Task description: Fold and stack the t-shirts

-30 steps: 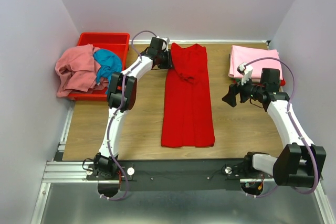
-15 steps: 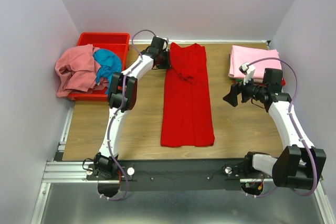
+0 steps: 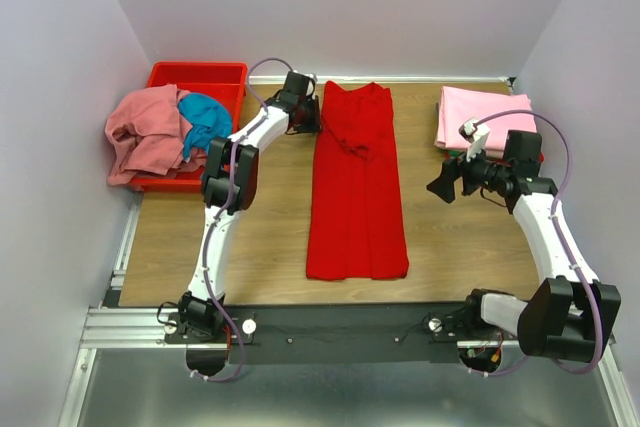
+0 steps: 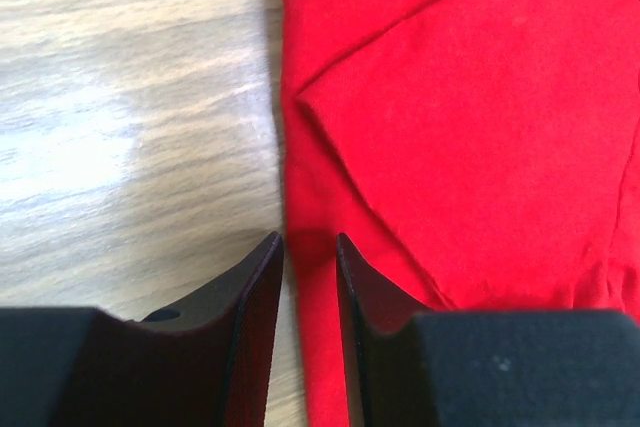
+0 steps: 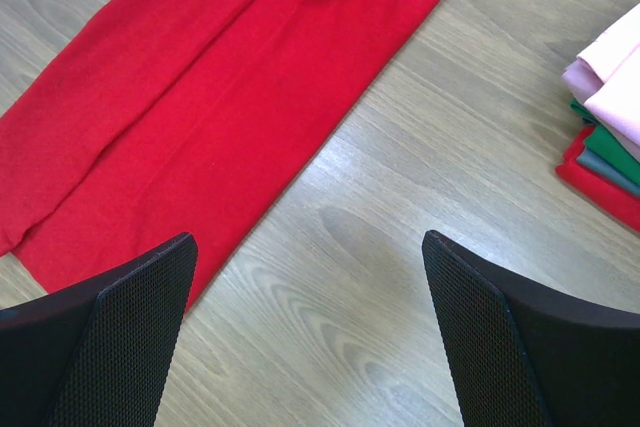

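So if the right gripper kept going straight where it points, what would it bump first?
Probably the bare wooden table, just beside the red t-shirt. The right gripper is open and aims down at that spot, though depth is hard to judge.

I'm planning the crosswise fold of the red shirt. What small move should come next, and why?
Probably bring the right gripper across to the far right corner of the red shirt. The shirt lies as a long narrow strip, and the left gripper has its fingers nearly closed over the far left edge, while the right gripper hangs open above bare table, apart from the cloth.
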Controlling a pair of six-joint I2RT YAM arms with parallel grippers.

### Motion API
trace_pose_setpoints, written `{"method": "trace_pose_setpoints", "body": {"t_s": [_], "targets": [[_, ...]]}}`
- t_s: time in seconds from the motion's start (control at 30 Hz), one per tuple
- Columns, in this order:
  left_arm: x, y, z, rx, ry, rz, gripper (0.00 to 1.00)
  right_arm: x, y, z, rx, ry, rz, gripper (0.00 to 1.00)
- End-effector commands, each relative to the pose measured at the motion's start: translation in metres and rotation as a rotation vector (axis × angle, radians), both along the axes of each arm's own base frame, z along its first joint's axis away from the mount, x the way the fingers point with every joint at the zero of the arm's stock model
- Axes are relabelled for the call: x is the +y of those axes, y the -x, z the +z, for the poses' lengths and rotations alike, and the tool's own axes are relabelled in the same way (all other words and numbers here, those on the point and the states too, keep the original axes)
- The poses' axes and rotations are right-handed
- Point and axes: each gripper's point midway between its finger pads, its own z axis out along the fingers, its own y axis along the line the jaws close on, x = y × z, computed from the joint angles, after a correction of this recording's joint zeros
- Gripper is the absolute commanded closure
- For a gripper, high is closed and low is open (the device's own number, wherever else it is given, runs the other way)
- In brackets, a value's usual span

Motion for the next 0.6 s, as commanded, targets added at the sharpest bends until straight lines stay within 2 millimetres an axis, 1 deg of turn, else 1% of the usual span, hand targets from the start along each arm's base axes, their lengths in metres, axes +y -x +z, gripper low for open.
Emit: {"method": "trace_pose_setpoints", "body": {"t_s": [0.0, 0.07, 0.1, 0.3, 0.47, 0.57], "targets": [[0.028, 0.009, -0.01, 0.042, -0.039, 0.05, 0.63, 0.001, 0.005, 0.003, -0.01, -0.027, 0.008, 0.0], [0.027, 0.014, -0.015, 0.07, -0.04, 0.026, 0.62, 0.001, 0.005, 0.004, -0.009, -0.031, 0.007, 0.0], [0.022, 0.013, -0.012, 0.067, -0.028, -0.001, 0.62, 0.001, 0.005, 0.004, -0.009, -0.031, 0.006, 0.0], [0.012, 0.027, -0.032, 0.136, 0.01, -0.068, 0.61, -0.001, 0.005, 0.004, -0.011, -0.033, 0.0, 0.0], [-0.002, 0.039, -0.038, 0.17, 0.056, -0.132, 0.61, -0.002, 0.005, 0.005, -0.011, -0.036, -0.003, 0.0], [-0.006, 0.043, -0.041, 0.182, 0.057, -0.147, 0.61, -0.002, 0.005, 0.006, -0.014, -0.035, -0.004, 0.0]]}}
